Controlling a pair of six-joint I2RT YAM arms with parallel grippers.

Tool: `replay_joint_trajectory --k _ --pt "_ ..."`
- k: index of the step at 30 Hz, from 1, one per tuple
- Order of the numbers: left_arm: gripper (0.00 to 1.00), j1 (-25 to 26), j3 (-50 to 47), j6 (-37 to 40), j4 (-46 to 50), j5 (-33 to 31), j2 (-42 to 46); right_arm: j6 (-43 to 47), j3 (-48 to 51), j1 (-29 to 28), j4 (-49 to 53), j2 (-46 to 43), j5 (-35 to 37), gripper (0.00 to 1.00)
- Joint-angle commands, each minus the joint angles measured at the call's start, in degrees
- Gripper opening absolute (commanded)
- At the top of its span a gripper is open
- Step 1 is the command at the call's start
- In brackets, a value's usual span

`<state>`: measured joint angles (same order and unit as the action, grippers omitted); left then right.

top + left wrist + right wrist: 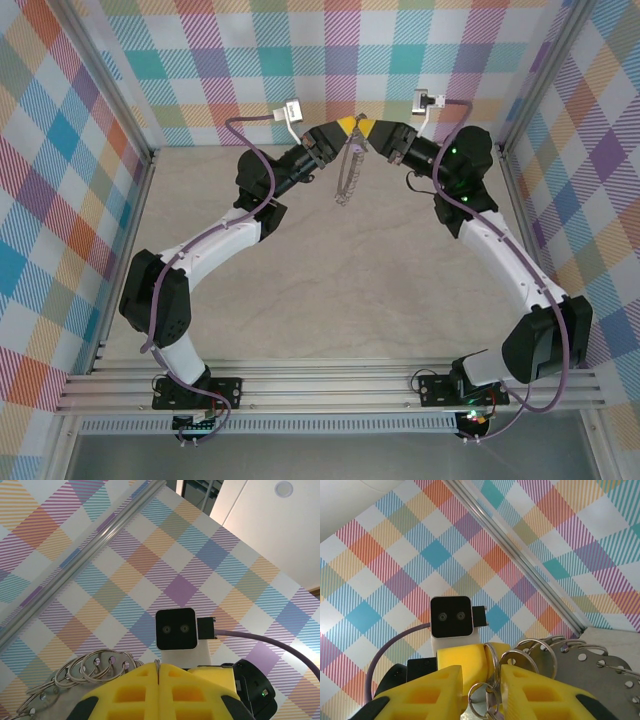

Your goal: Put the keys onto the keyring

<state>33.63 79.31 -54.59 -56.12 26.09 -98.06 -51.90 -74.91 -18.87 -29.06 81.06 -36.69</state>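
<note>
High over the back of the table, my left gripper (345, 124) and right gripper (368, 128) meet tip to tip. The keyring (346, 178) hangs edge-on below them, fringed with small silvery pieces. Seen from the left wrist, the left gripper (159, 666) is shut on the keyring's thin wire (158, 669). Several small rings and metal tags (92, 667) fan out to its left. From the right wrist, the right gripper (480, 669) is part open around a small ring (486, 704) carrying a little grey piece, apparently the key (492, 713). Its head is cut off by the frame edge.
Plaid walls (300, 50) with aluminium rails close in the beige table (330, 290) on three sides. Each wrist's camera block (175, 629) faces the other, close by. Metal tags with holes (600, 672) hang to the right of the right fingers.
</note>
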Motion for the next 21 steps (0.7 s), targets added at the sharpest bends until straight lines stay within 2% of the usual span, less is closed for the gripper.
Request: replay_joint_trajectory --k 1,6,17,21 --pt "0.00 0.7 2.0 0.8 -4.6 0.9 0.0 -0.3 -2.3 -0.5 -1.9 0.2 -1.2 0.25" --pt "0.00 0.7 2.0 0.8 -4.6 1.0 -0.1 -0.1 -2.7 -0.6 -1.6 0.7 -1.3 0.19" --pt "0.00 0.8 1.7 0.9 -4.5 1.3 0.0 0.2 -3.6 -0.7 -0.6 1.4 -1.0 0.20" --pt "0.00 0.8 1.9 0.9 -4.5 1.3 0.0 0.7 -3.9 -0.8 0.0 1.6 -1.3 0.11"
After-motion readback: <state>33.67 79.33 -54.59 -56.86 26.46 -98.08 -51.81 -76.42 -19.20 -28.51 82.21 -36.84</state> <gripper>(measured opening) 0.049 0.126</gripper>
